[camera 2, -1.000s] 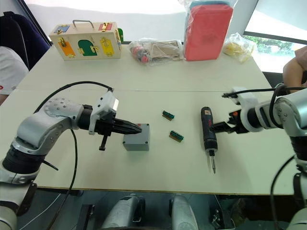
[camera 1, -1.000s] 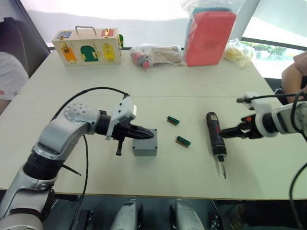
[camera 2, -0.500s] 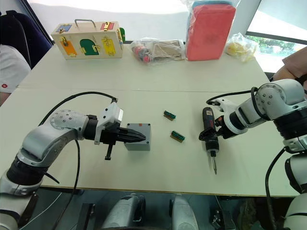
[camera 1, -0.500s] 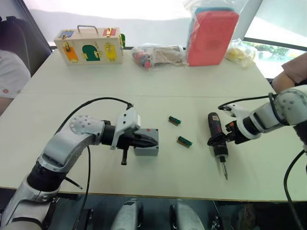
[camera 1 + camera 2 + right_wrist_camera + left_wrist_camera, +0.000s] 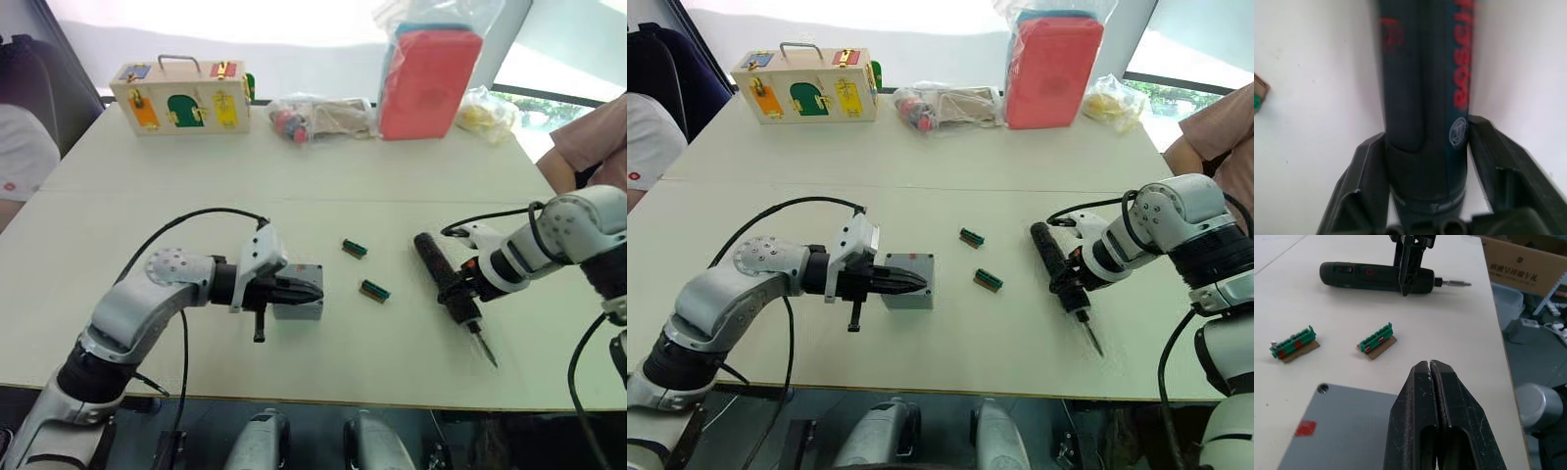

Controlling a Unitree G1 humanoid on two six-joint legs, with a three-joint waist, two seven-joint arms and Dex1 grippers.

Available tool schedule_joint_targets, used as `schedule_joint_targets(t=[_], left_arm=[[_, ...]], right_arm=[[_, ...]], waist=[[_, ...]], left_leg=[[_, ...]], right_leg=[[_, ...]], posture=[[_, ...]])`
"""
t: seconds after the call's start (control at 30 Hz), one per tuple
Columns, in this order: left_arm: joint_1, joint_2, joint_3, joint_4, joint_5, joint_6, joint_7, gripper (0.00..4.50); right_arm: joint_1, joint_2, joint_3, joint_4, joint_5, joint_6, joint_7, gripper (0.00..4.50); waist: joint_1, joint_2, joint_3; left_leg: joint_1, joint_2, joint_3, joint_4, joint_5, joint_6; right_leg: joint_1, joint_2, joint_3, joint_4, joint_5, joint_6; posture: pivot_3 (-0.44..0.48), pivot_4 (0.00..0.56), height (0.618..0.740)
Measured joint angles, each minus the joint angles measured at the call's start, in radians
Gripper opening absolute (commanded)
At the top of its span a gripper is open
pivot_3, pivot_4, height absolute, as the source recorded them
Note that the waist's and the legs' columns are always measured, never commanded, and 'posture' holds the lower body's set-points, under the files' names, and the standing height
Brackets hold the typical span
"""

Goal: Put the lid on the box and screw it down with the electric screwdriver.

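Right gripper: fingers straddle the electric screwdriver near its bit end, closed against its sides. The tool lies flat on the worktop, long axis running diagonally, bit toward the near edge on the robot's right. Left gripper: fingers pressed together, holding nothing, tips over the box. The lid sits on the box already. Box lies well apart, to the left of the screwdriver; two green connector pieces lie between. Right arm is nearer the tool.
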Motion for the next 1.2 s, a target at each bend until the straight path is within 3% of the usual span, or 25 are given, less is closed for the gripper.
schedule_joint_targets(t=[0.17,0.27,0.4,0.47,0.5,0.6,0.7,0.8,0.9,1.07,1.2], left_arm=[[-0.023,0.047,0.033,0.101,0.010,-0.022,-0.031,0.00],[-0.040,0.057,0.066,0.149,0.008,-0.035,-0.046,0.00],[-0.052,0.063,0.113,0.233,-0.005,-0.023,-0.052,0.00],[-0.065,0.065,0.132,0.285,-0.012,-0.013,-0.064,0.00],[-0.073,0.067,0.135,0.296,-0.014,-0.010,-0.067,0.00],[-0.112,0.073,0.145,0.306,-0.037,0.038,-0.069,0.00],[-0.116,0.088,0.145,0.302,-0.043,0.075,-0.070,0.00],[-0.122,0.074,0.134,0.274,-0.043,0.113,-0.044,0.00],[-0.131,0.057,0.114,0.249,-0.038,0.124,-0.025,0.00],[-0.116,0.071,0.028,0.234,0.047,0.071,-0.025,0.00],[-0.087,0.075,0.010,0.222,0.078,0.043,-0.030,0.00]], right_arm=[[-0.019,0.106,-0.105,0.128,-0.063,0.001,-0.029,1.79],[-0.076,0.190,-0.253,0.251,-0.153,-0.011,-0.083,1.79],[-0.183,0.264,-0.529,0.274,-0.208,-0.121,-0.171,1.79],[-0.187,0.355,-0.756,0.210,-0.173,-0.240,-0.224,1.79],[-0.175,0.389,-0.804,0.169,-0.156,-0.288,-0.223,1.79],[-0.027,0.563,-0.943,-0.165,-0.098,-0.527,-0.153,1.79],[0.068,0.668,-0.949,-0.367,-0.039,-0.611,-0.090,1.79],[0.202,0.739,-0.831,-0.553,-0.048,-0.699,0.066,1.79],[0.286,0.751,-0.671,-0.630,-0.142,-0.777,0.180,1.79],[0.413,0.762,-0.513,-0.645,-0.329,-0.929,0.289,1.79],[0.445,0.758,-0.468,-0.626,-0.426,-1.009,0.332,1.79]], waist=[[-0.015,-0.005,-0.003],[-0.012,0.001,0.000],[-0.007,0.006,0.001],[-0.006,0.006,0.001],[-0.007,0.006,0.001],[-0.005,0.006,0.001],[-0.009,0.006,0.001],[-0.010,0.006,0.001],[-0.011,0.006,0.001],[-0.009,0.006,0.001],[-0.009,0.006,0.001]], left_leg=[[0.007,0.001,0.001,0.000,0.000,0.000],[0.006,0.000,0.003,0.000,0.000,0.000],[-0.005,0.002,0.005,-0.003,0.004,-0.007],[-0.007,0.003,0.004,-0.004,0.004,-0.007],[-0.008,0.003,0.004,-0.002,0.004,-0.007],[-0.009,0.003,0.002,-0.001,0.004,-0.006],[-0.009,0.002,0.003,0.000,0.003,-0.006],[-0.009,0.002,0.002,0.001,0.003,-0.005],[-0.009,0.002,0.002,0.001,0.004,-0.006],[-0.009,0.001,0.002,0.001,0.004,-0.007],[-0.009,0.001,0.002,0.001,0.004,-0.008]], right_leg=[[0.005,0.001,0.001,-0.001,0.000,0.000],[0.002,0.000,0.002,0.002,0.000,0.000],[-0.012,0.002,0.002,0.005,0.000,0.000],[-0.012,0.004,0.002,0.005,0.000,0.000],[-0.012,0.004,0.002,0.005,0.000,0.000],[-0.012,0.005,0.002,0.005,0.001,0.002],[-0.012,0.005,0.003,0.006,0.002,0.003],[-0.012,0.005,0.003,0.006,0.002,0.003],[-0.012,0.006,0.002,0.006,0.002,0.003],[-0.012,0.006,0.002,0.006,0.002,0.003],[-0.012,0.006,0.002,0.005,0.002,0.003]], posture=[[0.000,0.150,0.738],[0.000,0.150,0.738],[0.000,0.150,0.738],[0.000,0.150,0.738],[0.000,0.150,0.738],[0.000,0.150,0.738],[0.000,0.150,0.738],[0.000,0.150,0.738],[0.000,0.150,0.738],[0.000,0.150,0.738],[0.000,0.150,0.738]])
